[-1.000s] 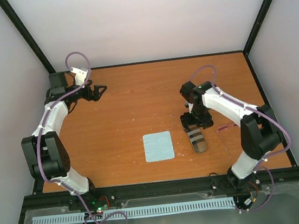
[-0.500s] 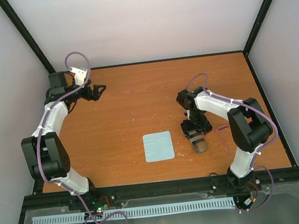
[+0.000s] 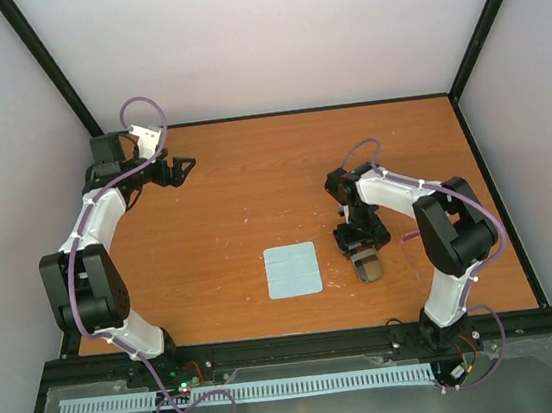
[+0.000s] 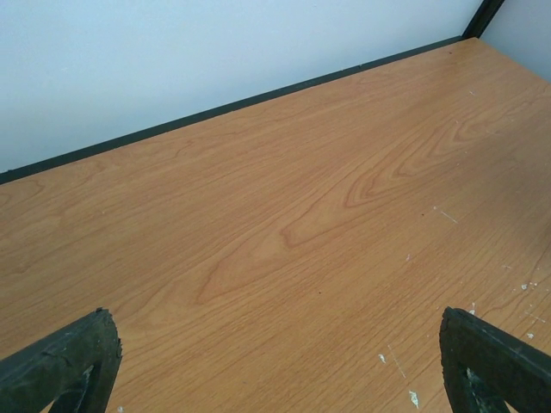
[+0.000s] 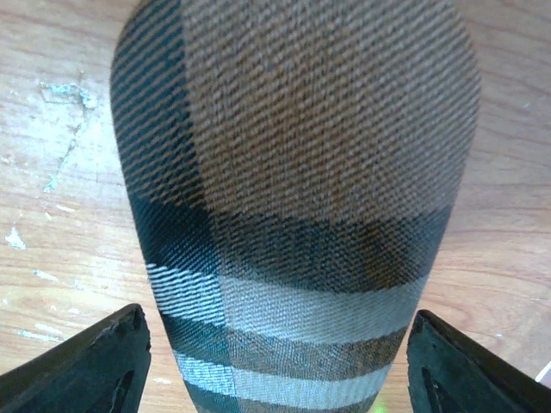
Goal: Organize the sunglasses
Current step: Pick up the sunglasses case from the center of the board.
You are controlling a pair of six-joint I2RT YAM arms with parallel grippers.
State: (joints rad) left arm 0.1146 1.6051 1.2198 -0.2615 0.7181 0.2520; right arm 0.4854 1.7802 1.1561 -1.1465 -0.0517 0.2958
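Sunglasses: the sunglasses point(image 3: 409, 236) lay on the right half of the table point(image 3: 244, 195). From where I stood they were only a faint pink sliver of frame beside the right arm, and I could not make out the lenses or the arms.

Sunglasses and fingers: the pair sat to the right of the right gripper point(image 3: 364, 246), near it but apart. It lay outside the span of the fingers, and neither finger touched it.

Right gripper: it pointed down over the far, striped part of the case point(image 3: 370, 267). Its fingers point(image 5: 95, 366) were spread wide, one on either side of the fabric. On one side a thin strip of wood showed between finger and case. On the other side I could not tell whether they met.

Case: this was a brown oblong with grey stripes, lying flat on the wood with its plain rounded end towards the near edge. It lay just left of the sunglasses, between them and the cloth point(image 3: 293, 270).

Cloth: a light blue square was spread flat to the left of the case, near it but not touching.

Left gripper: the left gripper point(image 3: 184, 167) was up in the far-left corner, well apart from the sunglasses. Its fingers stood apart, with only bare wood between them.
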